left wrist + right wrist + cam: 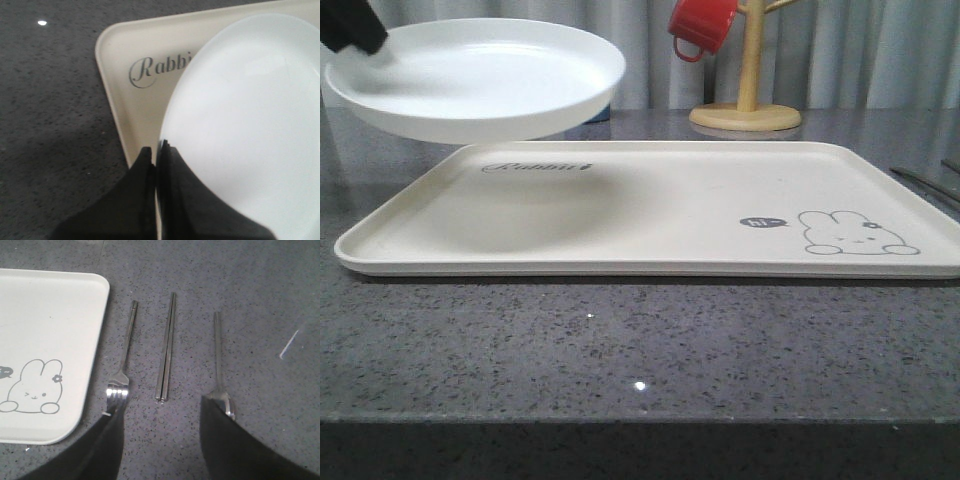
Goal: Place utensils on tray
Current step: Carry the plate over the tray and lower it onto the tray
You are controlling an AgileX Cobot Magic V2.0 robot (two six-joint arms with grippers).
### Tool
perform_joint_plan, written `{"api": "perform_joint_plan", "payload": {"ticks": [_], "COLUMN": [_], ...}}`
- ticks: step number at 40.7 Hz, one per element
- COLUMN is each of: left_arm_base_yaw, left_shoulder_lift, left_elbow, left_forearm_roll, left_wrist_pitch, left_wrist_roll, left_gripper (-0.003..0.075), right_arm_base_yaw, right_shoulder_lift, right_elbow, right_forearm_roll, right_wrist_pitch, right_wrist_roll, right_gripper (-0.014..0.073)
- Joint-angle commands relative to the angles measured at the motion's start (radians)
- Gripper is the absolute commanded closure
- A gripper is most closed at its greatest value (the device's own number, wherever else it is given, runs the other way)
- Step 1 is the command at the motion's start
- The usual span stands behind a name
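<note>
White and round, the shallow plate [480, 75] hangs in the air over the far left corner of the large flat cream tray [650, 215] with its low rim, "Rabbit" lettering and line-drawn bunny. The left gripper [159, 165] has its two black fingers [137, 200] pinched tight on the plate's rim, with most of the dish reaching out unsupported beyond the grip. That thin, one-edge hold is the main risk: the glossy rim could slide or pivot between the pads, so the plate might tip and drop onto the tray or clip its rim. In the left wrist view the plate overhangs the tray's corner only partly, so a release here could land it half across the low rim, tilted, or slide it onto the grey speckled desk [620, 350].

Off the tray's right edge, on the desk, lie the silver four-tined fork [122, 365], the pair of slim metal chopsticks [166, 347] and the shiny metal spoon [220, 365], side by side and apart from each other. The right gripper [160, 440] hovers above them, its jaws spread wide and empty, one finger over the fork's tines and the other over the spoon's bowl. Flat, thin metal on a hard top is awkward to pinch; a descent could nudge neighbours askew
</note>
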Motion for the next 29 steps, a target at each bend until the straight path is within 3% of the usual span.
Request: {"api": "perform_joint_plan", "payload": {"ticks": [1, 19, 23, 29], "left_arm_base_yaw": [-0.051, -0.093, -0.093, -0.093], "left_shoulder_lift": [0.009, 0.197, 0.197, 0.197], "left_elbow": [-0.034, -0.034, -0.034, -0.034], "left_forearm_roll": [-0.041, -0.045, -0.047, -0.047], "left_wrist_pitch": [-0.052, -0.12, -0.12, -0.105], "left_wrist_roll": [0.001, -0.002, -0.002, -0.002], "left_gripper": [0.074, 0.0724, 0.0615, 0.0359], "right_arm_base_yaw": [-0.003, -0.003, -0.003, -0.003], "right_shoulder_lift": [0.012, 0.012, 0.012, 0.012], "right_elbow": [-0.033, -0.033, -0.033, -0.033], "right_forearm_roll": [0.0, 0.0, 0.0, 0.0], "right_wrist_pitch": [-0.067, -0.067, -0.067, -0.067], "right_wrist_roll": [0.0, 0.0, 0.0, 0.0], "right_gripper": [0.0217, 0.0217, 0.0217, 0.0217]}}
